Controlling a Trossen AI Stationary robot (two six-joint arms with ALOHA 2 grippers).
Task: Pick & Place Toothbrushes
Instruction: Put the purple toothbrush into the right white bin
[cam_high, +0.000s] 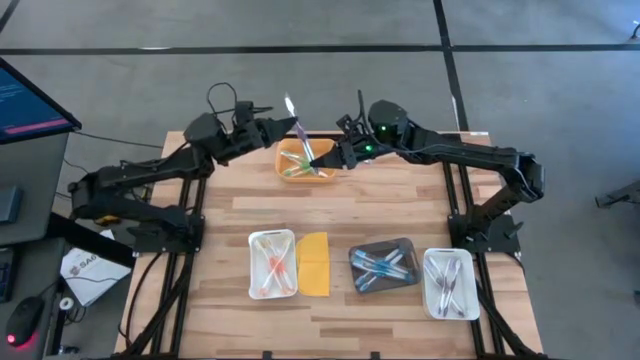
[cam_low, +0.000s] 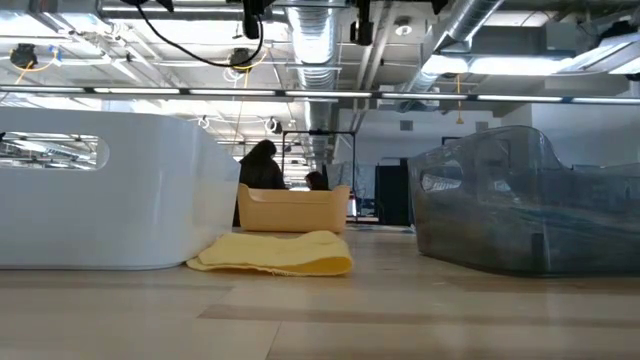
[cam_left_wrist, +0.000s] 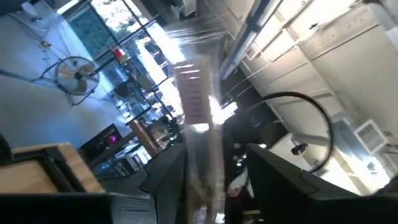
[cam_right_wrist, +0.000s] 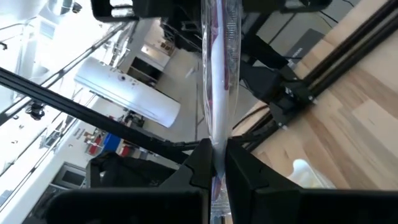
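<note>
Orange tray (cam_high: 290, 158) with toothbrushes (cam_high: 303, 167)

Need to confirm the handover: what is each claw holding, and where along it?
The right claw pinches one end of a clear-wrapped purple toothbrush above the orange tray. The left claw stands open at its other end.

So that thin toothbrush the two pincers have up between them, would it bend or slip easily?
Probably fairly stiff: the toothbrush stays straight though the right pincer grips only its lower end. Likely light, being so thin. Its glossy clear wrapping looks slippery, so it might slide between the left pincer fingers.
</note>
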